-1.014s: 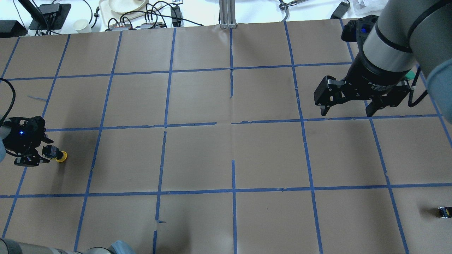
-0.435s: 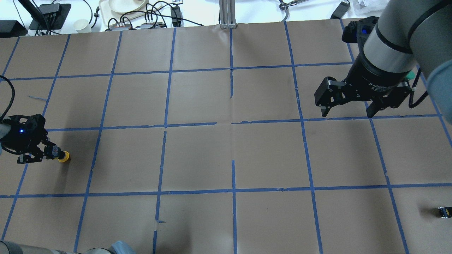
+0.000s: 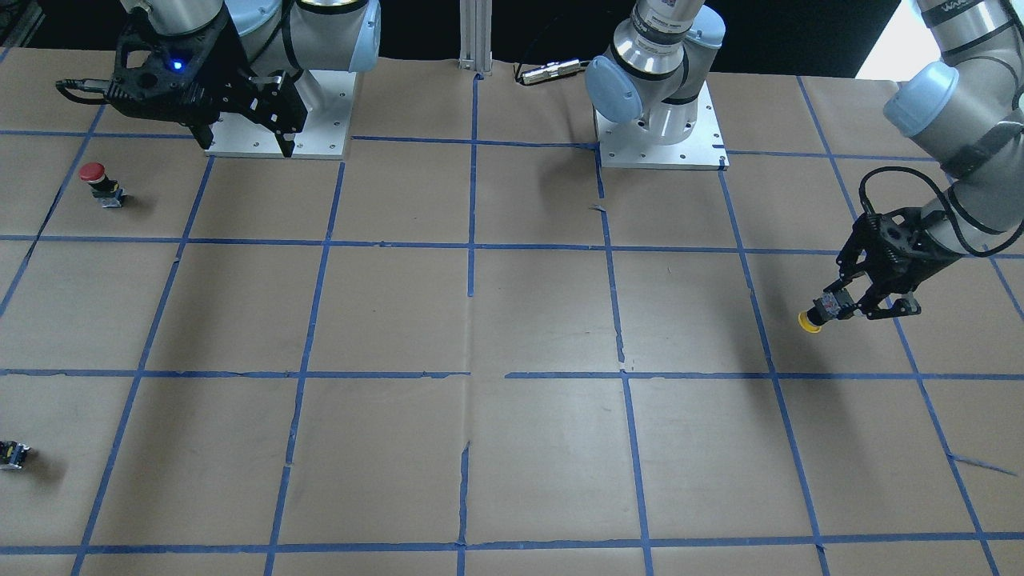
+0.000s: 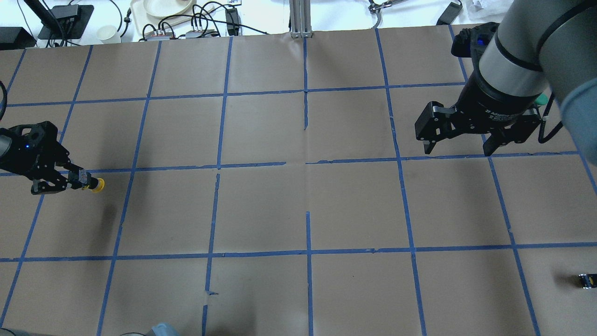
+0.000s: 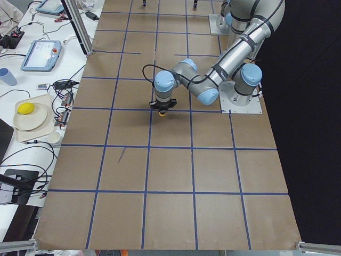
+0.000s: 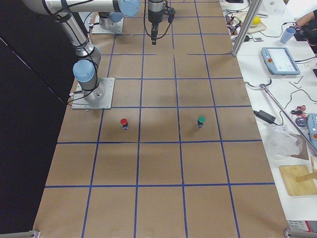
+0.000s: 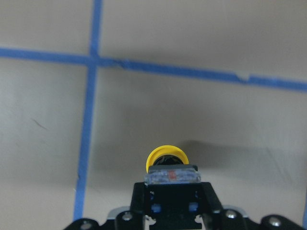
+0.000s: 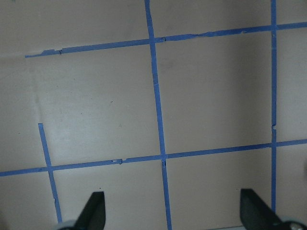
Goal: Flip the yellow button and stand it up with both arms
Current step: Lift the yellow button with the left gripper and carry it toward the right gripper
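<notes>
The yellow button (image 4: 95, 185) is held off the table by my left gripper (image 4: 78, 180) at the table's left side. The gripper is shut on the button's black-grey body, and the yellow cap points sideways toward the table's middle. Its shadow lies apart from it on the paper. In the front-facing view the button (image 3: 811, 321) sticks out of the left gripper (image 3: 840, 306). In the left wrist view the cap (image 7: 166, 160) shows just beyond the fingers. My right gripper (image 4: 457, 150) is open and empty, high above the far right of the table; it also shows in the front-facing view (image 3: 246, 146).
A red-capped button (image 3: 94, 178) stands near the right arm's base. A green-capped button (image 6: 201, 120) stands beside it. The red-capped button's dark body shows at the near right edge of the top view. Cables and dishes (image 4: 163, 9) lie beyond the far edge.
My left gripper has closed on the yellow button's body, lifted it off the table, and carried it toward the far side and slightly right. The right arm has barely moved.
</notes>
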`<state>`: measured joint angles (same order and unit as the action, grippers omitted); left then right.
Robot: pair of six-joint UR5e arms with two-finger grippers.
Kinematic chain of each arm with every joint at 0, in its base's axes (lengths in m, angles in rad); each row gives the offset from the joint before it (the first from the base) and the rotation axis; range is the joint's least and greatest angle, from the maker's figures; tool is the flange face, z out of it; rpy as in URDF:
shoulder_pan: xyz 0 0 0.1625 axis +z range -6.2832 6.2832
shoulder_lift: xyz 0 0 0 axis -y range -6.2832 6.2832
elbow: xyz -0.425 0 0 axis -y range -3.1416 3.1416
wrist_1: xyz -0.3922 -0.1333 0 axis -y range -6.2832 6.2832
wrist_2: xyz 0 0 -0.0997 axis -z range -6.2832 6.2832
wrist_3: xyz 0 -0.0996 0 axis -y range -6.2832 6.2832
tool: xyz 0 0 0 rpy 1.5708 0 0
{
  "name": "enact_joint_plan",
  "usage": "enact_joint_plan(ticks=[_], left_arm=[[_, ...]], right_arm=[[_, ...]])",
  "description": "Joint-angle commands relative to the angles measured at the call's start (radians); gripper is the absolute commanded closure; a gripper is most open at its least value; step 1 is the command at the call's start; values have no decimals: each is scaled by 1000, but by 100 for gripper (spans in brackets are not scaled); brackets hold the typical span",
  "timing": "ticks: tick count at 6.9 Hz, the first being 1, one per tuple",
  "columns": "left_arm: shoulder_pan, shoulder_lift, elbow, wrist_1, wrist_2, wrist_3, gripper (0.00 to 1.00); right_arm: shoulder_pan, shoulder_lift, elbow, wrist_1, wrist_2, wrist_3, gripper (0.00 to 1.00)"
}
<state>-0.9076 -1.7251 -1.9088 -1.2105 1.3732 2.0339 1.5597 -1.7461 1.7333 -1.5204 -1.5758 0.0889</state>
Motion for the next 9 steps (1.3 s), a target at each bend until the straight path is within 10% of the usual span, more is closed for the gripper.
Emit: enact_joint_plan(ticks=[1,4,9], left_arm=[[-83,64,82,-279,-139,-278,97],[-131,85,90,-567,-394,-528,97],[-350,123,96,-1150,-952,-623,97]], right_arm=[[0,-1,5,0,2,12,0],[0,5,-3,0,16,75,0],[-68,45,-35,-110,570,700,0]])
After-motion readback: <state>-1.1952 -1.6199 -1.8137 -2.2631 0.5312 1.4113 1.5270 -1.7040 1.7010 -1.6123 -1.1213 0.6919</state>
